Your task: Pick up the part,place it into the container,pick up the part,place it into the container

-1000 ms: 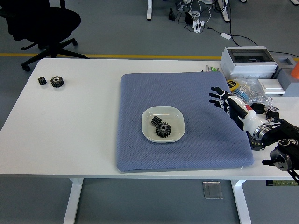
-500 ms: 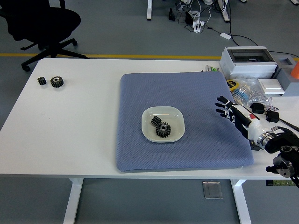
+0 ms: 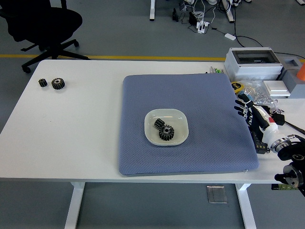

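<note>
You have 2 gears [image 3: 164, 130] lying in the dish [image 3: 180, 117], which sits near the middle of the blue mat [image 3: 200, 95]. They touch or overlap, the smaller one up and left of the larger. By the task's count, both placements look done.

2 more gears [image 3: 53, 83] sit at the counter's [image 3: 71, 129] far left, close together and well apart from the mat. They look like spare stock, out of the work zone, so you need not treat them as part of this run unless the task is repeated.

Your right hand [image 3: 247, 107] hangs over the mat's right edge, holding nothing. Its fingers [image 3: 239, 101] are spread and point toward the dish, palm down. It is well apart from the dish, which suits a cleared position: nothing near the dish can be knocked from there.

The left arm is not in view.

Behind the right hand, at the counter's right end, there is clutter: a grey box [image 3: 251, 62], a bag of small items and cables. Mind the cables under the right wrist if you pull the arm farther back; a snag there is the main risk now.
</note>
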Tool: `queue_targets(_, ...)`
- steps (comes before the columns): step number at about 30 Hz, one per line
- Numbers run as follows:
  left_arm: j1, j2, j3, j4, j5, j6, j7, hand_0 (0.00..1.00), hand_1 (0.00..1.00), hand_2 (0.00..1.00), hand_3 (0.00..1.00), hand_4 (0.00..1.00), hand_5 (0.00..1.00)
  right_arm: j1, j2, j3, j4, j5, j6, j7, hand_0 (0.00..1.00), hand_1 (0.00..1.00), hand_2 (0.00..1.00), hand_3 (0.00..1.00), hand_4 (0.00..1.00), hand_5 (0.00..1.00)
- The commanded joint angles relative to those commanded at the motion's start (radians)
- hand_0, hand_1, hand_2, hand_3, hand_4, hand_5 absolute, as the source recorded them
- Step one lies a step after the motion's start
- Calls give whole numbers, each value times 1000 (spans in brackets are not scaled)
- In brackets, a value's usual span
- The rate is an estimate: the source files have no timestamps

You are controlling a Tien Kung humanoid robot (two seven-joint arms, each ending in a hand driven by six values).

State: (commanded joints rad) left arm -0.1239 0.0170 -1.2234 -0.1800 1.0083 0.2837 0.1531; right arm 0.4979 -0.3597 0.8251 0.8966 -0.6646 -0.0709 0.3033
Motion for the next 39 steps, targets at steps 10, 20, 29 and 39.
queue_targets(10,-4,-2,6,0,-6,0,-1,629,628,659,557,644,568,-109,46,113,45,99,-9,82,975,868,903,893,998,998)
queue_targets(20,-9,-2,3,0,-8,0,-3,630,626,658,557,644,566,-139,77,131,50,144,-69,151,930,831,852,840,998,982)
queue_targets(29,-10,-1,1,0,-10,2,-5,630,626,658,558,645,566,-139,77,130,45,141,-71,152,919,829,850,838,998,976)
queue_targets(39,-11,-2,-2,0,-8,2,-4,630,625,659,558,646,567,-142,75,129,43,138,-71,153,914,826,847,822,998,976)
